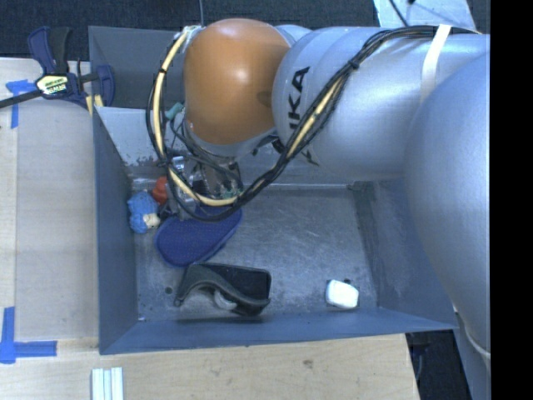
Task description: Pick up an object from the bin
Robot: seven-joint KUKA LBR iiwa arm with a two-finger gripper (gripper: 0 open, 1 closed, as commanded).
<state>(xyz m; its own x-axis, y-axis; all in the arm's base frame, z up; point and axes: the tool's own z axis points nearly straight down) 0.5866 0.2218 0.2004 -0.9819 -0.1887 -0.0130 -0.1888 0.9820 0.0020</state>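
- The pincer is set low at the left of the grey metal bin; its state cannot be told.
- A dark blue oval fabric pad is seen just beside it.
- Reaching is judged in hand; a grasp is called for.

In the bin, a flat oval pad is lying just before the gripper at the far left, small toys are sitting left of the pad, a bent bracket is lying by the front wall, and a small block is resting to its right.
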